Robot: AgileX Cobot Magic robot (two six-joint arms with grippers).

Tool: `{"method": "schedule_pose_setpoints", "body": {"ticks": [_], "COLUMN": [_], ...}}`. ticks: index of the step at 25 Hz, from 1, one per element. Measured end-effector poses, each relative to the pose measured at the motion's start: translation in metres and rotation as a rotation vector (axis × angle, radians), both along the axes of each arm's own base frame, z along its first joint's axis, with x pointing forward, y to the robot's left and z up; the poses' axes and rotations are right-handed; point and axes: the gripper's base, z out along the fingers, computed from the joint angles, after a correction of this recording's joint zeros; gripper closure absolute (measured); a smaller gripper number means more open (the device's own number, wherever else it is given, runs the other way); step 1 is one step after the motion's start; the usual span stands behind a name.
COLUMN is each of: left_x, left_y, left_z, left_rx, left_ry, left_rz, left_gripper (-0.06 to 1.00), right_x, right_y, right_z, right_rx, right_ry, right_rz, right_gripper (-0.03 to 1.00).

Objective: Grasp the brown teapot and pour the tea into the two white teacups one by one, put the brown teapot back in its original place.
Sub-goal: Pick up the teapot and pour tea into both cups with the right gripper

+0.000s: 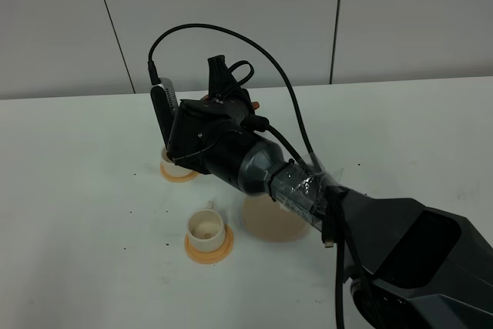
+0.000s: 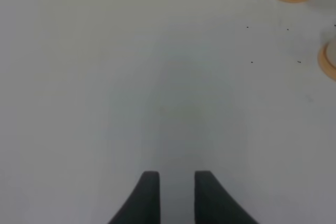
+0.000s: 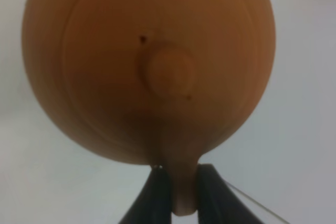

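Right gripper [image 3: 178, 188] pinched on the straight handle of the brown teapot [image 3: 149, 66], held clear of its beige saucer [image 1: 269, 221] by the far white teacup [image 1: 166, 161]: first pour likely in hand, next needing spout centred, then slow tilt.

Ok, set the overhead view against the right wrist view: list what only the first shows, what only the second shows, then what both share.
Only the overhead view: a near cup and a far cup, each on an orange coaster, the far one partly behind the arm, and a bare beige saucer.
Only the right wrist view: the teapot filling the picture, its lid knob, and its handle pinched in the right gripper.
Both: the right gripper and the teapot, though overhead only slivers of it show past the gripper.
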Motion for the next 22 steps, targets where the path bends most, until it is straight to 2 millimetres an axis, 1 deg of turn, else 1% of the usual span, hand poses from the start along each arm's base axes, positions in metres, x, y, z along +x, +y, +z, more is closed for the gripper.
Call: {"method": "schedule_pose_setpoints", "body": {"ticks": [4, 6, 22], "left_x": [0.0, 0.0, 0.0], "left_y": [0.0, 0.0, 0.0], "left_z": [0.0, 0.0, 0.0], "left_rx": [0.0, 0.0, 0.0], "left_ry": [0.0, 0.0, 0.0], "left_rz": [0.0, 0.0, 0.0], "left_gripper": [0.71, 0.71, 0.71], "right_x": [-0.003, -0.003, -0.001], "right_y": [0.005, 0.006, 0.006], "right_z": [-0.011, -0.012, -0.008], "right_rx": [-0.014, -0.016, -0.049], "right_ry": [0.004, 0.005, -0.044], "right_rz": [0.018, 0.023, 0.03], "right_gripper": [0.87, 0.87, 0.87]}}
